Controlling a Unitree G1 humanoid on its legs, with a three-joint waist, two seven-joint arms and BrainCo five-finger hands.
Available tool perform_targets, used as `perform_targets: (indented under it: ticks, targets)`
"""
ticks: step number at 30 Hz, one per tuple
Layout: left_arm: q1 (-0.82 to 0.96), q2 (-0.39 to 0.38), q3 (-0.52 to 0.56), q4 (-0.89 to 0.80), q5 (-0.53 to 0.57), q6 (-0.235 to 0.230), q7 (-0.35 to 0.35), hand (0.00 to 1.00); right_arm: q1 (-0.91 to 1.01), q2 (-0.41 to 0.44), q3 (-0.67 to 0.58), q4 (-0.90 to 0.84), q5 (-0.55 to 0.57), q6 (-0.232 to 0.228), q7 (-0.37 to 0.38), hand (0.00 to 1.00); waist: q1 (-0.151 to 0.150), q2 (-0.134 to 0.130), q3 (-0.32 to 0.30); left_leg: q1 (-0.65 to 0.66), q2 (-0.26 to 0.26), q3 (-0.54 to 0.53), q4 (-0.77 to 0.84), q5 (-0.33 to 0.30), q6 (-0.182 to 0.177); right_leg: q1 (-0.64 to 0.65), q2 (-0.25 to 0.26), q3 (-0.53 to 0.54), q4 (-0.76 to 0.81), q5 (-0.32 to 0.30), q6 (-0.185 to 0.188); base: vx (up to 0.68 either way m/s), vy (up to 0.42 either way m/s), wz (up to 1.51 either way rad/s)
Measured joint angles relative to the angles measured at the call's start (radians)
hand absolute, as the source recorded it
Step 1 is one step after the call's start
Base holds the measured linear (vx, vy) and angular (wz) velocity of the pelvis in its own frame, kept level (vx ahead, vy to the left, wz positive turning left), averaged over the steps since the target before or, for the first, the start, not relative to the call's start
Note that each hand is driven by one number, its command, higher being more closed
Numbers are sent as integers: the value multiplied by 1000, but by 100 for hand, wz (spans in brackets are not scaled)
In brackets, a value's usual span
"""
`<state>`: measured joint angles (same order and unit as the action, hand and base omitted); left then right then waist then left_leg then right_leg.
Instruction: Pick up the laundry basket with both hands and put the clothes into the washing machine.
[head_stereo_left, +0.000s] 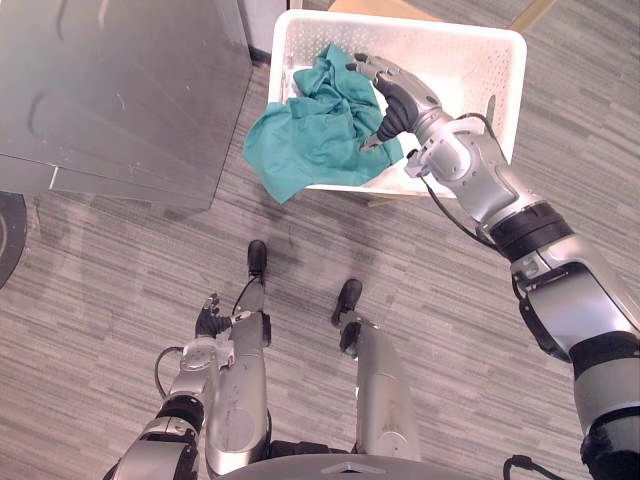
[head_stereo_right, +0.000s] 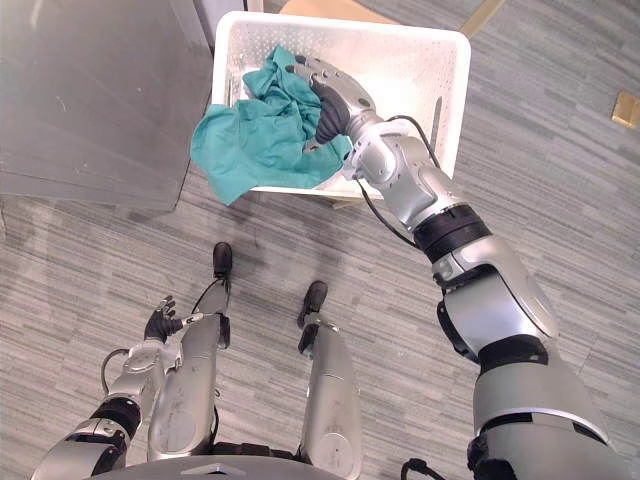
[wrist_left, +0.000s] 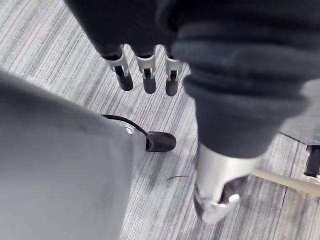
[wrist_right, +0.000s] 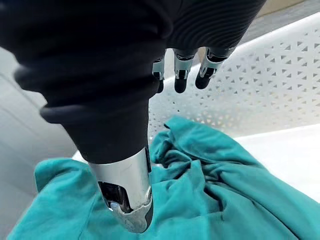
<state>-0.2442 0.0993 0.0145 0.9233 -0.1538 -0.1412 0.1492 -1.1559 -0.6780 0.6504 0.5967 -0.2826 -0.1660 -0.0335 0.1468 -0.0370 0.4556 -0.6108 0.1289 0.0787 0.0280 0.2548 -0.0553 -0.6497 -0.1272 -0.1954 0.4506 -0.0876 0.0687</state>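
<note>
A white perforated laundry basket (head_stereo_left: 500, 60) stands ahead of me on a tan wooden stand. A teal cloth (head_stereo_left: 310, 135) lies bunched in its left part and hangs over the near left rim. My right hand (head_stereo_left: 400, 95) reaches into the basket just above the cloth, open. In the right wrist view its fingers (wrist_right: 182, 80) point at the basket wall (wrist_right: 260, 85) and the thumb (wrist_right: 125, 200) rests on the teal cloth (wrist_right: 225, 200). My left hand (head_stereo_left: 210, 322) hangs low by my side, open, over the floor. A grey machine (head_stereo_left: 120, 90) stands left of the basket.
The grey machine's corner sits close to the basket's left rim (head_stereo_right: 225, 60). Grey striped plank floor (head_stereo_left: 450, 330) spreads around. A small tan object (head_stereo_right: 627, 108) lies on the floor far right. A dark round shape (head_stereo_left: 6, 235) shows at the far left edge.
</note>
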Motion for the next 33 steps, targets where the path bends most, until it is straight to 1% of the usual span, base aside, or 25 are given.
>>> perform_targets:
  ticks: [4, 7, 10, 12, 17, 24, 28, 30, 33]
  targets:
    - [-1, -3, -17, -8, 0, -3, 12, 0, 0, 1, 15, 49, -1, 4, 1, 0, 8, 0, 0, -7, -7, -5, 0, 1, 0, -13, -8, 0, 23, -15, -1, 17, -59, 8]
    - [-1, -3, -17, -12, 0, -12, 19, 0, 1, 1, 15, 54, -4, 13, 2, 0, 6, 0, 0, -25, -5, -22, 2, -7, -4, -20, -11, -14, 25, -19, -2, 9, -49, 11]
    - [-1, -8, -17, -40, -2, -14, 21, 0, -1, 3, 15, 54, -18, 16, 1, 0, 14, 1, -1, -55, -6, -22, 9, -7, -4, -50, -14, -14, 32, -19, -2, 10, -43, 4]
    - [-1, -15, -16, -50, -11, -15, 22, 0, -1, 7, 15, 57, -34, 18, 1, 0, 14, 1, -1, -78, -7, -25, 17, 3, -1, -67, -18, -19, 35, -19, -2, 26, -42, 7]
    - [-1, -27, -16, -93, -21, -22, 34, 0, -28, 11, 15, 57, -38, 21, -3, 0, 14, 1, -1, -110, -9, -28, 28, 1, -1, -88, -22, -28, 35, -19, -2, 23, -43, 5]
    - [-1, -50, -14, -160, -40, -32, 45, 0, -76, 14, 12, 52, -37, 23, -39, 0, 16, 2, -1, -174, -8, -48, 64, -10, -2, -118, -24, -52, 35, -19, -2, 20, -45, 7]
    - [-1, -54, -12, -175, -41, -36, 47, 0, -84, 14, 10, 51, -37, 27, -41, 0, 17, 2, -1, -194, -6, -54, 76, -13, -1, -122, -25, -68, 33, -20, -4, 28, -51, 9]
    - [-1, -65, 7, -192, -42, -37, 50, 0, -106, 14, 5, 51, -37, 39, -42, 0, 19, 2, -2, -219, -5, -54, 101, -25, 1, -135, -25, -68, 32, -20, -4, 17, -52, 0]
    - [-3, -69, 17, -209, -58, -42, 57, 0, -127, 14, -11, 54, -36, 43, -44, 0, 18, 3, -2, -254, -2, -56, 120, -29, 2, -158, -25, -74, 33, -18, -4, 10, -46, 0]
